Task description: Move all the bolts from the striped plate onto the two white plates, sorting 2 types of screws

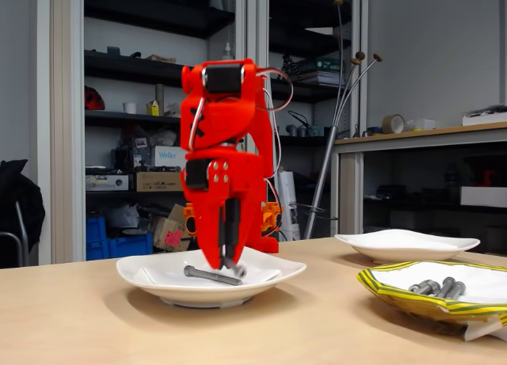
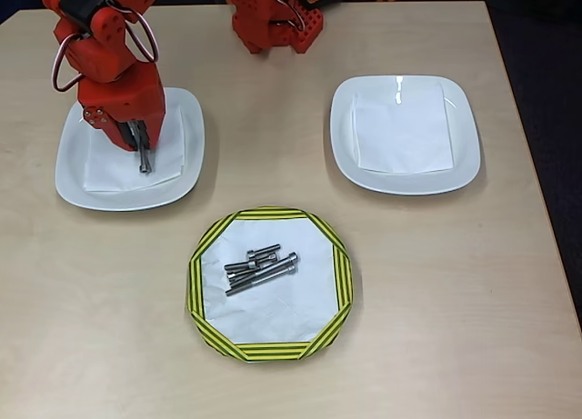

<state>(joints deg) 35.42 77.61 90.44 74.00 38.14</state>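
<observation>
The striped plate [image 1: 444,300] is cut off at the fixed view's right edge — its bolts [image 1: 434,287] partly hidden behind the rim.

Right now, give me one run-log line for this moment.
gripper: over left white plate, state unclear | long bolt: on that plate | striped plate: bolts remain | right white plate: no bolts

Overhead view: gripper [image 2: 144,155] over left plate [image 2: 73,178]; right plate [image 2: 464,155] opposite; bolts [image 2: 261,269] on striped plate [image 2: 205,287] in front, between them.
</observation>
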